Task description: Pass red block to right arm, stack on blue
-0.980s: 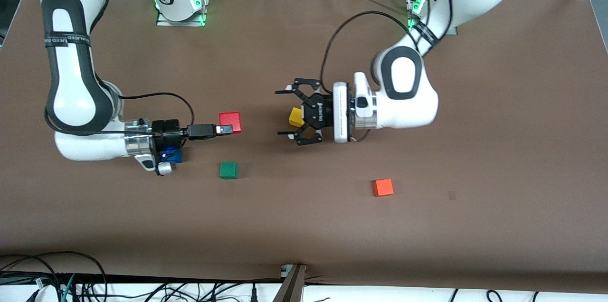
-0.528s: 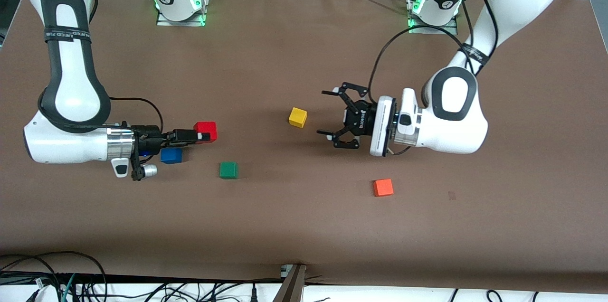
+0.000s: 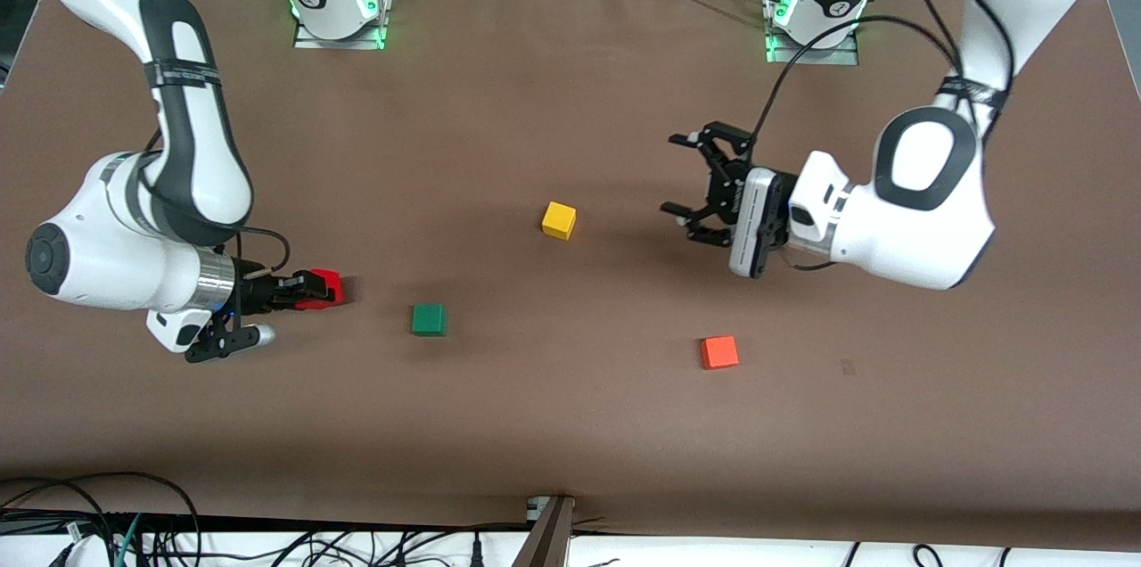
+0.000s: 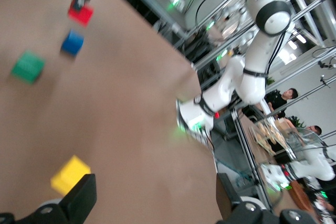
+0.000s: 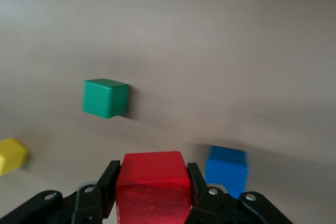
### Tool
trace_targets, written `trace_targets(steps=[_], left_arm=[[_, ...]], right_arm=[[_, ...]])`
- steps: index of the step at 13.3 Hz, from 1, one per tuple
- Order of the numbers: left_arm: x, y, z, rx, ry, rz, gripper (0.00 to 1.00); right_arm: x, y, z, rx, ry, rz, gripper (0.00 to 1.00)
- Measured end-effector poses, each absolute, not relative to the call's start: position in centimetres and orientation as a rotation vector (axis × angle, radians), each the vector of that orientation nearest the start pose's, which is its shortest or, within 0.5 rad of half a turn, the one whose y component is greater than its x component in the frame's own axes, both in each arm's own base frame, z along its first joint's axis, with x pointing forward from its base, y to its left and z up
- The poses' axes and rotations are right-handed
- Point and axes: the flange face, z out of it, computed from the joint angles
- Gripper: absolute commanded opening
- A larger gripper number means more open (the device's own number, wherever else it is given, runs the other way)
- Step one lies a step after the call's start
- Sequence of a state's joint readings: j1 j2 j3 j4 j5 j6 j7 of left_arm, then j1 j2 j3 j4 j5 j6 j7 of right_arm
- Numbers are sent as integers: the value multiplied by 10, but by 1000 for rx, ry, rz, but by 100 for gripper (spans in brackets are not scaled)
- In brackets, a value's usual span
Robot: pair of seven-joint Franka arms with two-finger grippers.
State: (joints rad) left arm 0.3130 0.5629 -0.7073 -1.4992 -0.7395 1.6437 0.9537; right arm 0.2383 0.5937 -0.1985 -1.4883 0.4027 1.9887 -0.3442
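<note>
The right pincer is clenched on the red block, carrying it over the right arm's end of the desk, with the blue cube just beside it in the right wrist view. The left pincer hangs released, backing away high over the desk from the yellow cube. The risk I see: lowering off-centre could knock the blue cube aside or let red slide off

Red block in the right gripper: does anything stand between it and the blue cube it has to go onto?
Nothing visible does. The right gripper is shut on the red block, and in its wrist view the blue cube sits beside it with its top bare. The green cube lies apart on the table.
</note>
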Motion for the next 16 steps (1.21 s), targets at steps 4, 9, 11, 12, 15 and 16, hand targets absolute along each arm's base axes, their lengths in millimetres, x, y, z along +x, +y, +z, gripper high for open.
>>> trace_targets(steps=[4,9,11,12,15,16], left_arm=[[606,-214,447,1898,-1052,-230,100],[588,-196,494,2296,-960,-452,100],[570,-200,524,2514,-897,-476,100],[561,-199,537,2621,-849,-473,100],[553,-154,552,2841,-703,-454,100],[557,-129,555,2878,-629,-431,100]], right_arm=[[701,74,317,-3040,-328,49,16],[695,87,298,-3157,-224,40,16],[691,86,290,-3160,-213,43,16],[690,85,285,-3163,-199,35,16],[684,86,275,-3201,-149,43,16],[682,87,274,-3207,-143,48,16]])
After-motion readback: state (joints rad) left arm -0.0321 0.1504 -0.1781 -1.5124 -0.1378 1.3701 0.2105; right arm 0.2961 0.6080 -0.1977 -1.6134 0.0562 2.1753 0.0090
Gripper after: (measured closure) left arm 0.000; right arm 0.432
